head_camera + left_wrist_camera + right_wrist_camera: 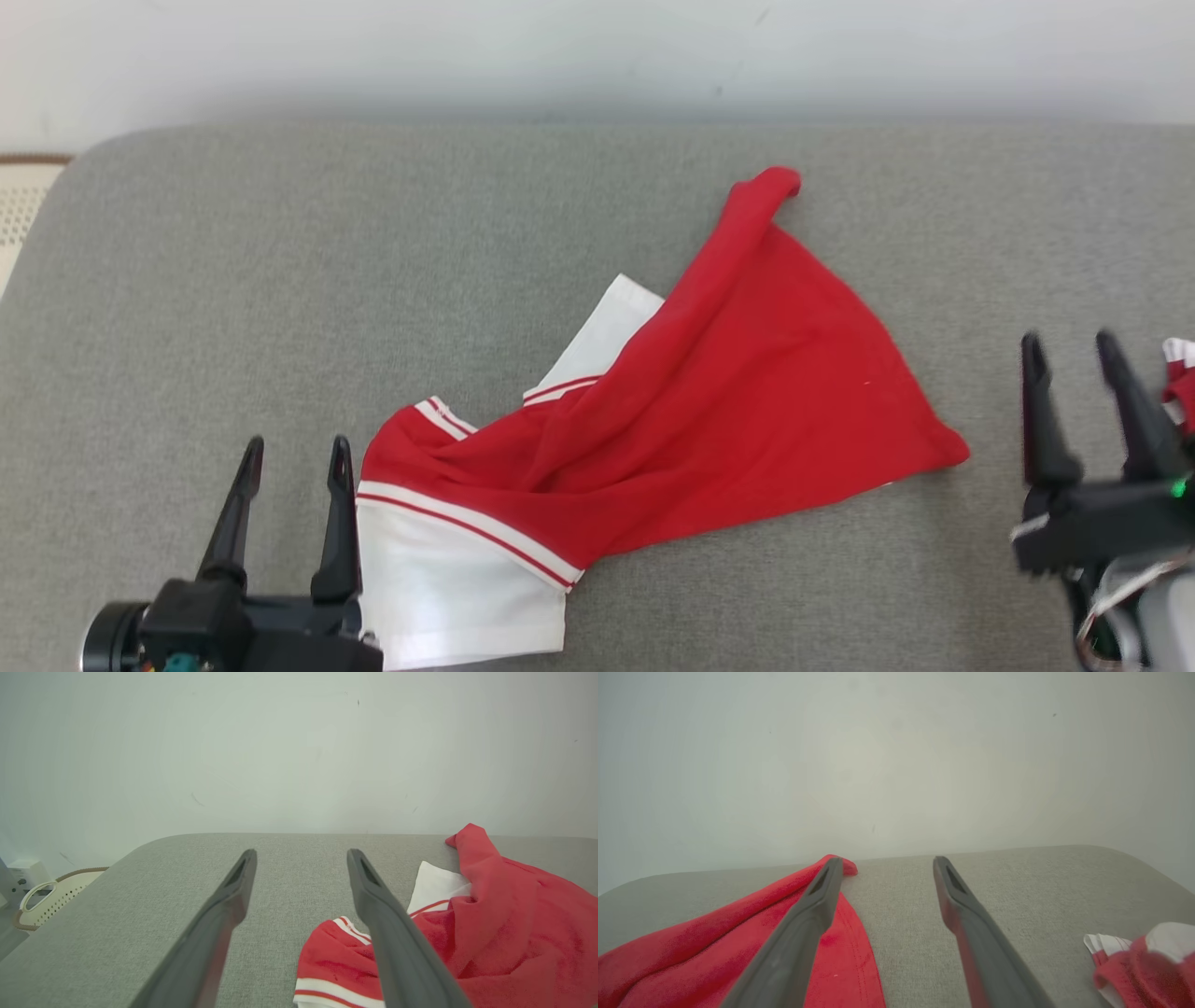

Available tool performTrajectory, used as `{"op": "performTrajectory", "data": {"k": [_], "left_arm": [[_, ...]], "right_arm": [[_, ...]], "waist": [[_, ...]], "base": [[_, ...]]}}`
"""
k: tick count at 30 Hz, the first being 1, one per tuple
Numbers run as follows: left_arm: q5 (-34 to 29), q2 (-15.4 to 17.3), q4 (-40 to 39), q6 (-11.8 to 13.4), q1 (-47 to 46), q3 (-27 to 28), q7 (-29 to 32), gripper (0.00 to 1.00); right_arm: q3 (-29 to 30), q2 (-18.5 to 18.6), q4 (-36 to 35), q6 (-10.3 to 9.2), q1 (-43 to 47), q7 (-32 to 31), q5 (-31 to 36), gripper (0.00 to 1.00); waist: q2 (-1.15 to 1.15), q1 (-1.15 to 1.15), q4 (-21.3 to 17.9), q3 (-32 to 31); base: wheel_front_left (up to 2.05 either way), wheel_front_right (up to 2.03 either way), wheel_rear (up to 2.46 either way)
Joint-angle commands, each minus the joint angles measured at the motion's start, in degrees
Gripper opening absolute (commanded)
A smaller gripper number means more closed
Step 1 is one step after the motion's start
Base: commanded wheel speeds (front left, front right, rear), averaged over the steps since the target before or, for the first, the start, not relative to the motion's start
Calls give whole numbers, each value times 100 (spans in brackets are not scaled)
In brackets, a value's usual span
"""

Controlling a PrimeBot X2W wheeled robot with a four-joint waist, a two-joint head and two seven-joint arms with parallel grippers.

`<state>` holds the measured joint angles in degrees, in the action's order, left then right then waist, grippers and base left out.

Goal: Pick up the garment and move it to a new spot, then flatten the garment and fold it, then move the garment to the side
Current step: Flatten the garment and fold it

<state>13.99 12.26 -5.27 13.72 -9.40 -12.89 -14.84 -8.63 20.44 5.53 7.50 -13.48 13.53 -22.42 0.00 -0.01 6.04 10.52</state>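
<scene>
a red knit garment with white panels and red-and-white striped trim (pixel 728 392) lies crumpled across the middle of the grey fabric-covered counter (pixel 280 280). one red corner reaches toward the far side, and a white panel lies nearest the robot. the left claw (pixel 296 448) hovers at the near left, its two dark fingers spread wide with nothing between them. its inner finger is just beside the garment's striped hem. the right claw (pixel 1068 341) stands at the near right, apart from the garment's red corner, likewise released and empty. just beside its outer finger lies a second small bunch of red and white cloth (pixel 1178 373). in the left wrist view a cream perforated basket (pixel 46 898) sits beyond the counter's rounded corner, below a pale wall (pixel 299 742).
</scene>
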Motion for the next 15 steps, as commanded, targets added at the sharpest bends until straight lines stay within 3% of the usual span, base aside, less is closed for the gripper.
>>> {"op": "performTrajectory", "data": {"k": [1, 8, 15], "left_arm": [[-52, 39, -40, 31, 152, 6, 12, 100], [-32, 144, -233, 94, 595, -10, 138, 100], [3, 201, -317, 150, 891, -31, 219, 100]], "right_arm": [[13, -108, -173, -2, 207, -75, 124, 100], [64, -547, -1152, -2, 1330, -687, 777, 100], [107, -759, -1586, -3, 1944, -1010, 1037, 100]], "waist": [[0, 1, -149, -233], [0, 1, -183, -571], [0, 1, -221, -813]], "base": [[0, 0, 0], [0, 0, 0], [0, 0, 0]]}}
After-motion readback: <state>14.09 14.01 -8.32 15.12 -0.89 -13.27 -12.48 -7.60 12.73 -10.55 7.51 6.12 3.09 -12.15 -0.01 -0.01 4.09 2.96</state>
